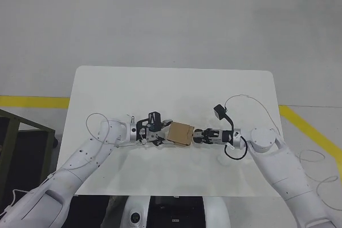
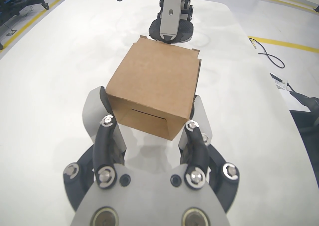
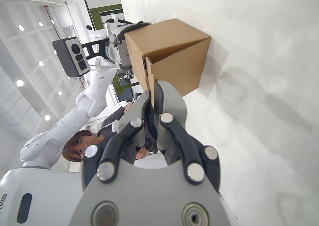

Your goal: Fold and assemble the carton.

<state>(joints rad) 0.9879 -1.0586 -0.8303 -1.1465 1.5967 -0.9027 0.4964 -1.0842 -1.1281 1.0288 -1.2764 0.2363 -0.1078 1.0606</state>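
You have the carton (image 1: 180, 134) resting mid-way across the white table (image 1: 159, 85), the left gripper (image 2: 149, 96) spread wide and clasping its open end, the right gripper (image 3: 152, 90) pinched narrow on the opposite end's flap edge.

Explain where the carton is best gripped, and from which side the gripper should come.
Grip the carton across its two opposite side walls, coming in level from the open end, as the left gripper does. Those walls are flat and parallel and fit inside its opening. The right gripper pinches a thin far edge, which looks less secure.
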